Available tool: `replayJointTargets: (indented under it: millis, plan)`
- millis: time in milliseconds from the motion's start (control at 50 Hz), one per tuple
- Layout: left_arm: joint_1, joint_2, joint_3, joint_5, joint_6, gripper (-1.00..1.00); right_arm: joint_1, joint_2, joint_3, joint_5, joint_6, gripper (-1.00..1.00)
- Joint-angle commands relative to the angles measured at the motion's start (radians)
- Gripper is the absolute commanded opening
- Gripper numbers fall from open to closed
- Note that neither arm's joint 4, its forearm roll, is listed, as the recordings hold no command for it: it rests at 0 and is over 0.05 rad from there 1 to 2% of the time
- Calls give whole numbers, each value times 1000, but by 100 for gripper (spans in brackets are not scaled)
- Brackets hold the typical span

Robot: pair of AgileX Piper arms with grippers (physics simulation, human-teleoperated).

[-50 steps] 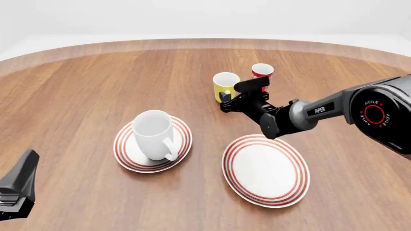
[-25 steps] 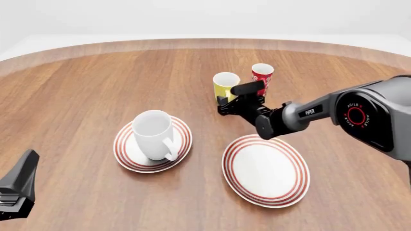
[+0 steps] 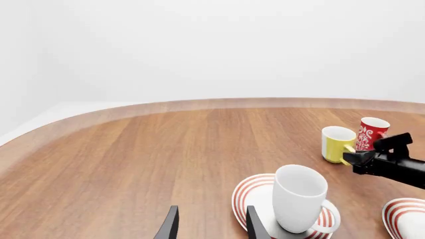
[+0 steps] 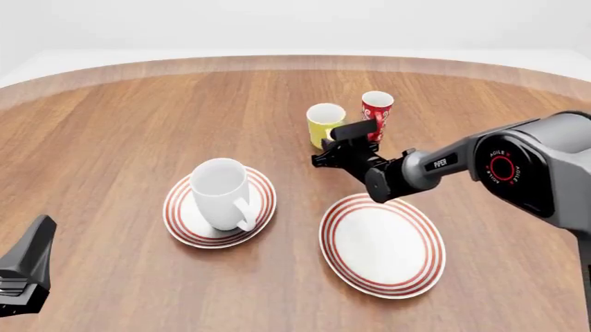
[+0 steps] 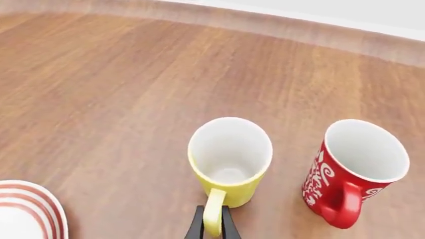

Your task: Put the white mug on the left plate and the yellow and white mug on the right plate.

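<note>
The white mug [image 4: 221,192] stands upright on the left plate [image 4: 185,225]; the left wrist view shows the same mug [image 3: 299,196] and plate [image 3: 249,194]. The right plate [image 4: 381,243] has nothing on it. Behind the plates, the yellow and white mug [image 4: 324,122] stands on the table. My right gripper [image 4: 334,144] is at its handle, with both fingers [image 5: 198,226] pressed against the handle's sides, so it is shut on it. My left gripper [image 3: 209,226] is open and holds nothing, low at the near left of the table, short of the left plate.
A slim red mug [image 4: 376,111] with a white pattern stands close to the right of the yellow one, its handle [image 5: 345,209] towards my right gripper. The right arm [image 4: 434,166] reaches over the table just behind the right plate.
My right gripper has slid a little left and down, in to the yellow mug's handle. Both mugs, both plates and the left arm have stayed put.
</note>
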Motion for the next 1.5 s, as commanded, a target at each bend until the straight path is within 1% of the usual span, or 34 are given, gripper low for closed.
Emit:
replayJointTargets:
  millis: [20,60,80,100,160,320,540,720,760,940,1080,1300,1400,1500]
  plan:
    - [0,0,0,0,0,100,-17,-35,42,-26,-10,-100]
    - [0,0,0,0,0,100,-21,-48,54,-31,-24,-100]
    - [0,0,0,0,0,100,-31,-61,68,-46,-43,-100]
    - [0,0,0,0,0,100,-43,-81,86,-61,-35,-100]
    - [0,0,0,0,0,100,-34,-100,100,-60,-34,-100]
    - [0,0,0,0,0,100,-13,-149,134,-48,-58,-100]
    - [0,0,0,0,0,100,5,-269,245,-70,-75,-100]
    - [0,0,0,0,0,100,12,-363,334,-85,-76,-100]
    - [0,0,0,0,0,100,12,-421,384,-90,-77,-100]
    - [0,0,0,0,0,100,16,-518,495,-122,-78,-100]
    - [0,0,0,0,0,100,27,-607,545,-103,-84,-100]
    - [0,0,0,0,0,100,28,-737,646,-102,-83,-100]
    - [0,0,0,0,0,100,25,-836,723,-93,-80,-100]
    - [0,0,0,0,0,100,37,-899,781,-83,-88,-100]
